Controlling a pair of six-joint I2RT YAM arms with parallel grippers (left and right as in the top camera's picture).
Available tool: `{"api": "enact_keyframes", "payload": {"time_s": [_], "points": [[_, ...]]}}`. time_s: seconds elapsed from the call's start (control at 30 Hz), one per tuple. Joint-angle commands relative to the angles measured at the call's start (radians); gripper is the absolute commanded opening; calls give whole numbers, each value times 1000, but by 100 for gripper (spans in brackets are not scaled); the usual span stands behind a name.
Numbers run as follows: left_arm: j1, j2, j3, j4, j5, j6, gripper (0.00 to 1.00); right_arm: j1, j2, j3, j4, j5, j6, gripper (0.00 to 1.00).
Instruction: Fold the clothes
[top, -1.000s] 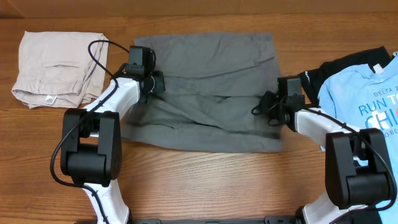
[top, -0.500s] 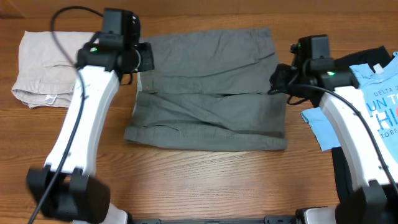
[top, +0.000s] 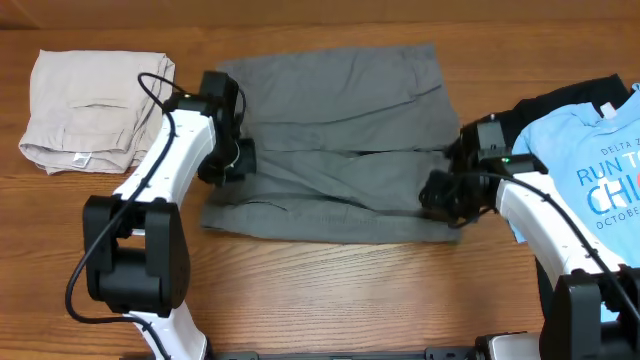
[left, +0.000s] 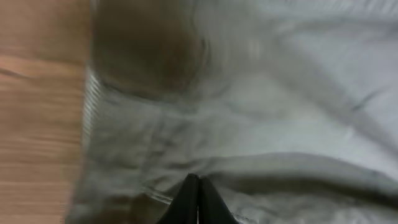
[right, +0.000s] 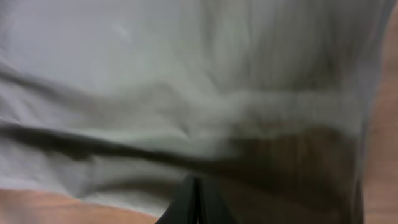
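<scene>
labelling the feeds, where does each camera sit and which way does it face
Overhead: fixed above the table, facing straight down on the grey shorts; both arms, left hand and right hand show.
Left wrist: on the left arm, close over the shorts' left edge and wood; only its shut fingertips show.
Right wrist: on the right arm, close over the shorts' right edge; only its shut fingertips show.
Shared: all see the shorts.

Beige shorts (top: 90, 97) left, blue T-shirt (top: 590, 165) right, wooden table (top: 350, 290).

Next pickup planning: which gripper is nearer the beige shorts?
Left. The left gripper is at the grey shorts' left edge, near the beige shorts; the right gripper is at the opposite, right edge.
</scene>
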Motion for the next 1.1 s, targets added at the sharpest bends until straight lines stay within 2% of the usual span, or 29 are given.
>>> {"api": "enact_keyframes", "payload": {"time_s": [0.0,0.13,0.27,0.43,0.67,0.8,0.93,1.07], "points": [[-4,-7,-8,-53,77,-6,4,-6,-3,-43,-70,-25,11,4],[-19,-7,-14,-144,80,-7,4,-6,-3,-43,-179,-11,55,4],[-36,-7,-69,-162,80,-7,4,-6,-3,-43,-232,35,80,4],[-39,-11,-102,-166,80,9,4,-7,-4,-13,-240,-56,23,4],[-42,-138,-102,-133,74,9,4,-6,-7,38,-211,-71,14,5],[-40,-187,-102,-93,-39,-41,4,-7,-7,37,-189,-50,18,12],[-21,-182,-120,-77,-77,-66,18,-6,-7,31,-170,-7,18,24],[-24,-182,-174,25,-62,-44,15,-6,-5,2,-106,-24,26,27]]}}
